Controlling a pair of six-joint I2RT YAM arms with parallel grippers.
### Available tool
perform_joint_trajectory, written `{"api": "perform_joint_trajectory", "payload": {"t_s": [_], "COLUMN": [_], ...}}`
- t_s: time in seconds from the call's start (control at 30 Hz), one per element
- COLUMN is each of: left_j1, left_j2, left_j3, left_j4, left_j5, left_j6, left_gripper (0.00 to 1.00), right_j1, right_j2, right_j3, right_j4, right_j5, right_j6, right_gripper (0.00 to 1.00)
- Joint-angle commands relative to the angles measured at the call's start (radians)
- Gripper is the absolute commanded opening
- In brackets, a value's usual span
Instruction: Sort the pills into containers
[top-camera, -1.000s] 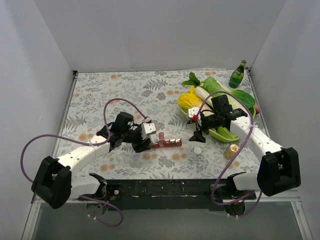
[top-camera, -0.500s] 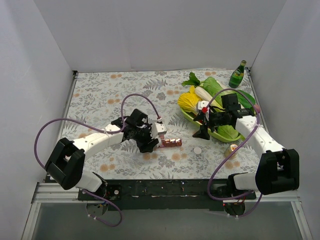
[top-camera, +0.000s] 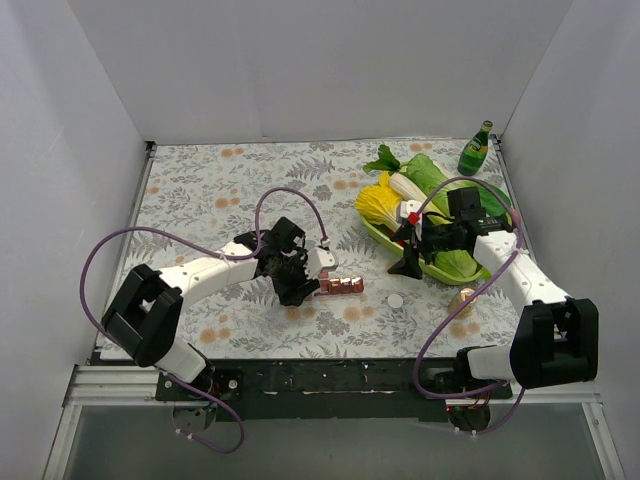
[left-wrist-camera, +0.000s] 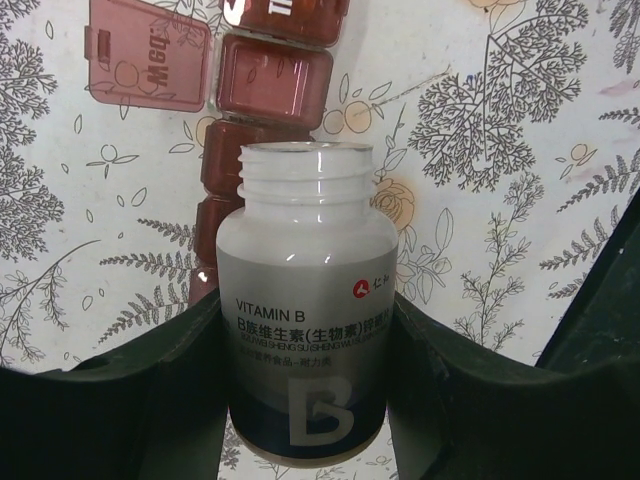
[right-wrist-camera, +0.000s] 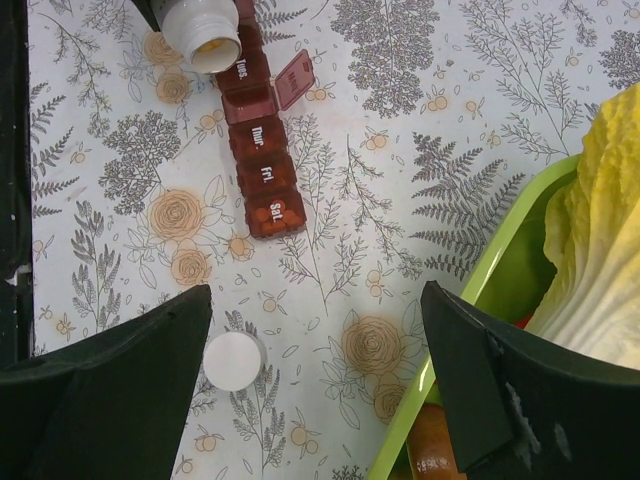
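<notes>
Left wrist view | left fingers (left-wrist-camera: 120, 400) clenched on uncapped Vitamin B bottle (left-wrist-camera: 305, 300) | mouth over pill-organiser strip (left-wrist-camera: 272, 80), axes aligned, open compartment (left-wrist-camera: 275, 78) just beyond mouth | right fingers (right-wrist-camera: 100, 390) spread, empty, farther off

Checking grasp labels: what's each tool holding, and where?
Left tool grips the open Vitamin B bottle by its lower body, at the label. Right tool is open, holding nothing.

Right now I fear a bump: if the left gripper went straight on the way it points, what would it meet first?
Likely the containers: the vitamin bottle in the left gripper leads, its open mouth aimed at them; depth is unclear.
</notes>
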Motion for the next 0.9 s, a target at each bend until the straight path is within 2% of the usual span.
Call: {"api": "perform_joint_trajectory", "payload": {"t_s": [0.0,0.87], "left_j1": [-0.01,-0.058], "left_j2": [0.004,0.091], "left_j3": [0.054,0.131], "left_j4": [-0.023,-0.088], "left_j5": [-0.04,-0.131], "left_j6": [0.008,0.02], "left_gripper": [0.0,0.0], "right_j1": [-0.01,-0.046], "right_j2": [0.008,0.034], "right_j3": [0.012,0.024], "right_j4": [-0.031,-0.088], "right_j5": [-0.04,-0.067], "right_j6": [-0.018,-0.058], "right_gripper": [0.92,0.92]}}
